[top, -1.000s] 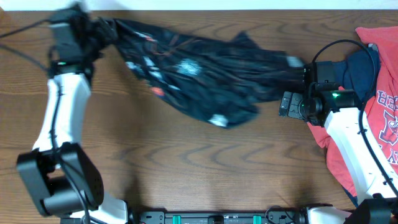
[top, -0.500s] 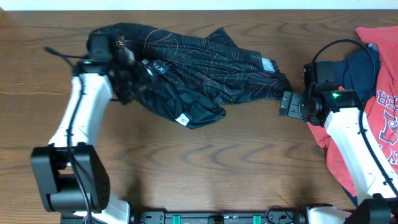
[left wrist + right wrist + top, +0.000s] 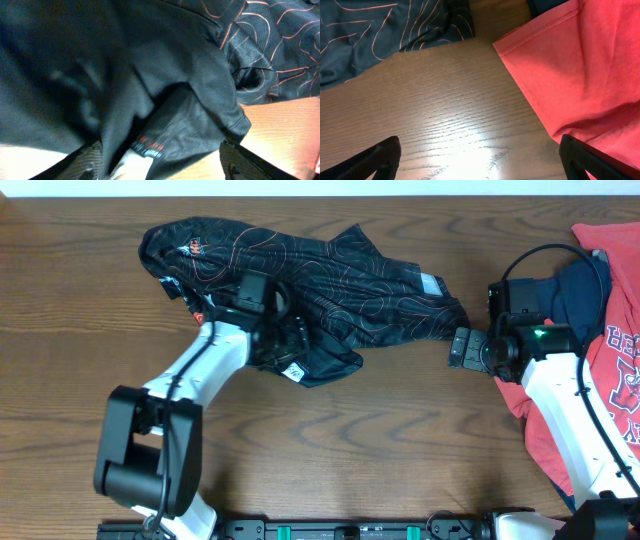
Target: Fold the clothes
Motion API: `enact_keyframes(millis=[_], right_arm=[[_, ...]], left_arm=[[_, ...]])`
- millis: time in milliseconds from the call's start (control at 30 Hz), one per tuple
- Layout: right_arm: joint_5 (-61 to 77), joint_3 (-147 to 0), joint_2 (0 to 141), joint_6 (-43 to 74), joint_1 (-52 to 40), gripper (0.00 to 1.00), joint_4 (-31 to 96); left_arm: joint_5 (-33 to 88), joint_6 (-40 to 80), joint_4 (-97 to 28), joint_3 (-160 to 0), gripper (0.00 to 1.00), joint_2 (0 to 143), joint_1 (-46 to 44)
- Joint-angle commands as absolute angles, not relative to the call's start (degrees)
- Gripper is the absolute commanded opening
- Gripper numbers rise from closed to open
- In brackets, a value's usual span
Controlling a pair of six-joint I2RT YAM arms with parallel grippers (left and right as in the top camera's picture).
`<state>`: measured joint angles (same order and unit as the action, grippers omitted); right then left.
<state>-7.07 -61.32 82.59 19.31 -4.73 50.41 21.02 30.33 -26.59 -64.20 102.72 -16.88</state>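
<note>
The black jersey [image 3: 340,285] with orange contour lines lies crumpled across the far middle of the table. My left gripper [image 3: 293,345] hovers low over its front fold. In the left wrist view black cloth [image 3: 150,75] fills the frame. The jaws stand wide, and a fold with a white label [image 3: 135,164] lies between them. My right gripper [image 3: 460,347] is open over bare wood, just right of the jersey's right end [image 3: 380,35]. A red T-shirt [image 3: 610,380] and a navy one [image 3: 585,290] lie heaped at the right edge.
The red shirt's hem [image 3: 560,65] lies close to my right gripper's right finger. A black cable [image 3: 545,252] loops above the right wrist. Bare wood [image 3: 380,440] fills the front half of the table.
My left arm swung from the far left corner down and right onto the jersey's front fold. The jersey dropped from a stretched spread into a heap. The right arm stayed still.
</note>
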Motion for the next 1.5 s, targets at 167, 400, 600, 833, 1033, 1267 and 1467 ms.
enact_keyframes(millis=[167,400,600,833,1033,1267,1467], right_arm=[[-6.0,-61.7,82.0,20.1,-3.9,0.99,50.6],[-6.0,-61.7,82.0,20.1,-3.9,0.99,50.6],[-6.0,-61.7,82.0,20.1,-3.9,0.99,50.3],[-5.9,-61.7,82.0,20.1,-3.9,0.99,50.3],[-5.9,-61.7,82.0,20.1,-3.9,0.99,50.9],[-5.9,-61.7,82.0,20.1,-3.9,0.99,51.0],[-5.9,-61.7,82.0,20.1,-3.9,0.99,51.1]], left_arm=[[13.5,31.0,-25.3,-63.9,0.75,107.5,-20.3],[12.4,28.4,-25.1,-65.7,0.66,105.0,-19.1],[9.0,26.0,-24.7,-66.1,0.66,99.9,-18.7],[3.0,26.8,-23.4,-65.7,0.66,103.5,-18.7],[1.9,26.9,-19.3,-65.7,0.64,107.7,-18.7],[2.7,26.9,-19.4,-65.7,0.36,107.9,-18.7],[1.4,26.9,-19.4,-64.9,0.41,108.8,-18.7]])
